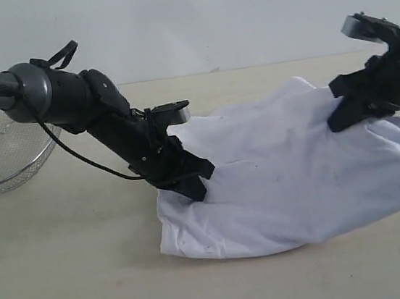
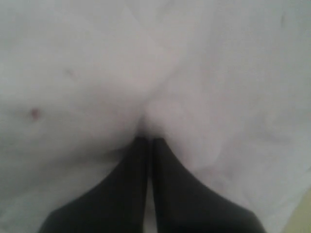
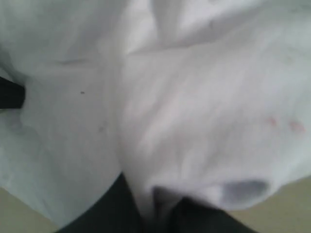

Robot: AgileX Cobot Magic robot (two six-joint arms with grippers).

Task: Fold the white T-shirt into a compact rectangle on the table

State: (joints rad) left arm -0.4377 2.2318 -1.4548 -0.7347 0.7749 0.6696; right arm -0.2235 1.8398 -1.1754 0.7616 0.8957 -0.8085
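The white T-shirt [image 1: 291,175] is stretched between my grippers, its right part lifted off the table [image 1: 70,282], right of centre, plain side up; no red lettering shows. My left gripper [image 1: 194,187] is shut on the shirt's left edge, low near the table. In the left wrist view its black fingers [image 2: 141,165] pinch white cloth [image 2: 97,77]. My right gripper [image 1: 342,114] is shut on the shirt's upper right edge and holds it lifted. In the right wrist view the cloth [image 3: 194,111] drapes over the dark fingers [image 3: 121,204].
A silver wire-mesh basket [image 1: 3,152] stands at the far left behind the left arm [image 1: 69,92]. A pale wall runs along the table's back edge.
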